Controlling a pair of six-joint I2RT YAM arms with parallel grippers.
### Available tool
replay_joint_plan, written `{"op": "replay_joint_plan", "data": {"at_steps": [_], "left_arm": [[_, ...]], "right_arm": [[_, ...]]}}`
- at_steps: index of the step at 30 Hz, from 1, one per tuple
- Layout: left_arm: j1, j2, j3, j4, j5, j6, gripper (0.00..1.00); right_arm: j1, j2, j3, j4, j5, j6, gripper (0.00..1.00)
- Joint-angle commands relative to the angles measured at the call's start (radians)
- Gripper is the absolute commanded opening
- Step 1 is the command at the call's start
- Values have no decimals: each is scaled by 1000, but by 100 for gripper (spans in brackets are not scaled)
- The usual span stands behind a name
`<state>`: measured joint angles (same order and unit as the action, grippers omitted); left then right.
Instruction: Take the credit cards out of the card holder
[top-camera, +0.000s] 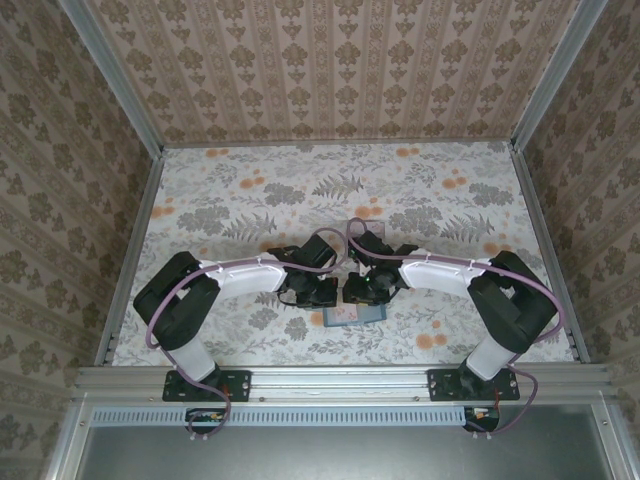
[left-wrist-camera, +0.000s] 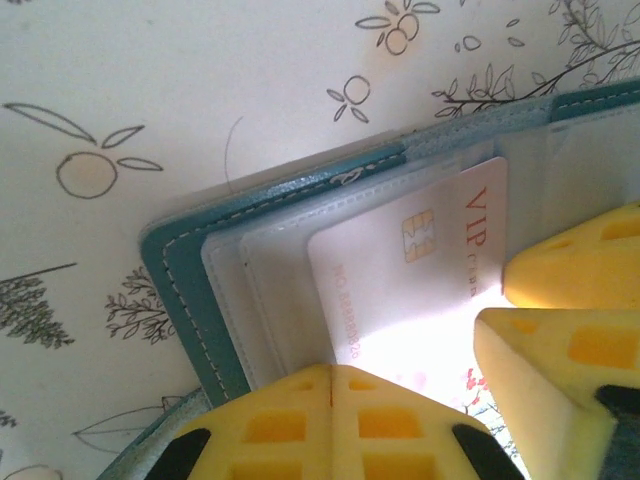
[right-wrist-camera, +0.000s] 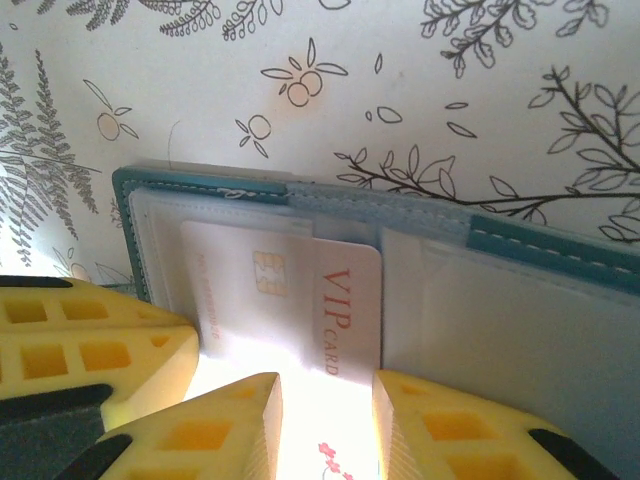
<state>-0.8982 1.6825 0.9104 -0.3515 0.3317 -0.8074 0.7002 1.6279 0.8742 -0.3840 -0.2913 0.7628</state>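
Floral table (top-camera: 250, 200) bears open card holder (right-wrist-camera: 520, 242), 1 card (left-wrist-camera: 400, 275).

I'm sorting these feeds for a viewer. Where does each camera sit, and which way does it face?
Top external: high behind the bases, looking down at the table; left arm and right arm show.
Left wrist: on the left arm, looking down at the card holder; left gripper at the bottom.
Right wrist: on the right arm, looking down; right gripper at the bottom.
Shared: both wrist views show the VIP card.
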Motion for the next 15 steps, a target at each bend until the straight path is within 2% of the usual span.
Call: {"op": "replay_joint_plan", "data": {"at_steps": [1,15], "left_arm": [[-8,-13,17,-65,-28,25,0],[-13,-34,54,-64,-22,14,0]], "right_arm": [[-7,-44,15,-44,22,-3,31],[-24,-92,-12,-23,-1,6,32]]}}
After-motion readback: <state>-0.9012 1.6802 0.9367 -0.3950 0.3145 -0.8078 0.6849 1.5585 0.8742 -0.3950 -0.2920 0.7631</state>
